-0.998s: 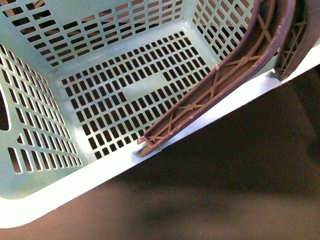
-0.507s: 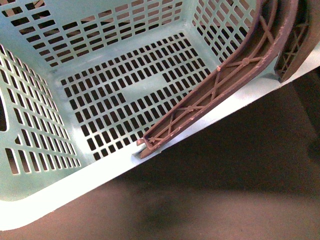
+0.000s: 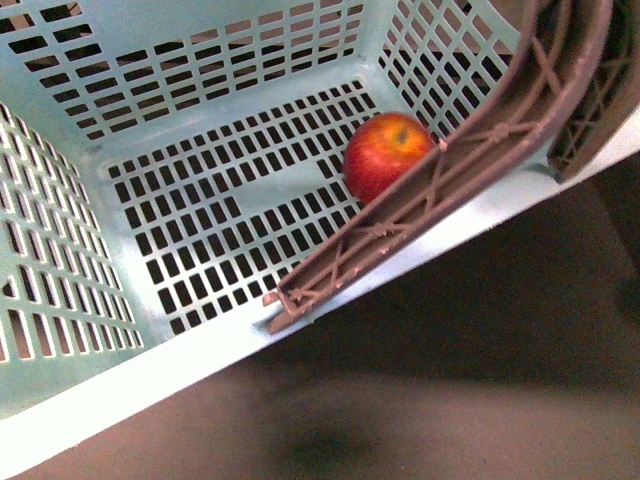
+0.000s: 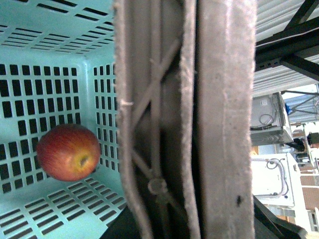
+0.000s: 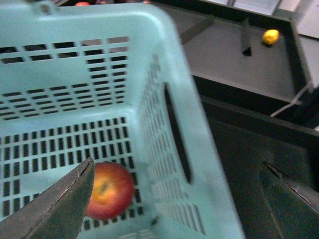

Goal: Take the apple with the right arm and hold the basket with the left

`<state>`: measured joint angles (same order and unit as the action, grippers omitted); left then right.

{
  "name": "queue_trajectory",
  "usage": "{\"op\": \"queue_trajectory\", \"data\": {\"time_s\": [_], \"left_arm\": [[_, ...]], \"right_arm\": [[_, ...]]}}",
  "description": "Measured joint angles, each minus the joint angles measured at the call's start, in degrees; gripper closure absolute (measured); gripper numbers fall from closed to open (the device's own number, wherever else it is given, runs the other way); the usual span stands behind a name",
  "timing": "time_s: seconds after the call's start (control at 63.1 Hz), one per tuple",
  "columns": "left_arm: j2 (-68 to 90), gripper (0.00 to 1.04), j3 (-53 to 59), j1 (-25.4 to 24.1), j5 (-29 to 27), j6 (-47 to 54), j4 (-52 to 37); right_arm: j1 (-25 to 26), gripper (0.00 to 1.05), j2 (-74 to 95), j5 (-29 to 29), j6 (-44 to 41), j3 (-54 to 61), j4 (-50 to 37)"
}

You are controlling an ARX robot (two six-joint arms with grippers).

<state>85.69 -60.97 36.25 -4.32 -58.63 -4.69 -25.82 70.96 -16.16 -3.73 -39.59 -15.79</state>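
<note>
The red apple [image 3: 385, 152] with a yellow-orange blush lies on the slotted floor of the aqua-blue basket [image 3: 90, 160], against the brown ribbed handle [image 3: 470, 150]. It also shows in the left wrist view [image 4: 68, 152] and the right wrist view [image 5: 108, 189]. My left gripper is shut on the basket's brown handles [image 4: 199, 124], which fill the left wrist view and hide its fingers. My right gripper [image 5: 177, 172] is open and empty above the basket's side wall [image 5: 164, 124]; one finger [image 5: 60, 204] hangs over the apple, the other finger [image 5: 294, 199] is outside the basket.
A dark table surface [image 3: 450, 380] lies below the basket's rim. A small yellow fruit [image 5: 270, 36] sits far off on a dark tray [image 5: 229, 55]. White machines [image 4: 271, 164] stand in the background of the left wrist view.
The apple has appeared on the basket floor beside the handle; before, the basket was empty. The basket has shifted slightly in the front view.
</note>
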Motion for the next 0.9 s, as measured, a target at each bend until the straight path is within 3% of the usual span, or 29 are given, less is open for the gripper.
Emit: {"op": "queue_trajectory", "data": {"time_s": [0.253,0.364,0.396,0.459,0.539,0.681,0.808,0.903], "left_arm": [[0.0,0.90,0.0,-0.2,-0.2,0.2,0.0],[0.0,0.90,0.0,-0.2,-0.2,0.1,0.0],[0.0,0.90,0.0,-0.2,-0.2,0.1,0.0],[0.0,0.90,0.0,0.0,-0.1,0.2,0.0],[0.0,0.90,0.0,0.0,0.1,-0.3,0.0],[0.0,0.90,0.0,-0.1,-0.6,0.0,0.0],[0.0,0.90,0.0,-0.1,-0.4,0.0,0.0],[0.0,0.90,0.0,-0.1,-0.2,-0.1,0.0]], "right_arm": [[15.4,0.09,-19.2,-1.0,2.4,8.8,8.5],[17.8,0.09,-22.2,-1.8,2.9,9.6,9.1],[18.3,0.11,-22.6,0.6,3.0,10.2,7.2],[19.5,0.21,-23.6,7.5,3.1,14.1,-1.8],[20.4,0.35,-25.4,11.1,3.1,19.0,-8.5],[23.8,0.58,-29.1,15.5,3.1,24.0,-10.1],[25.6,0.77,-31.7,15.8,3.1,27.3,-10.4],[25.6,1.00,-35.0,16.0,3.1,30.1,-10.3]]}}
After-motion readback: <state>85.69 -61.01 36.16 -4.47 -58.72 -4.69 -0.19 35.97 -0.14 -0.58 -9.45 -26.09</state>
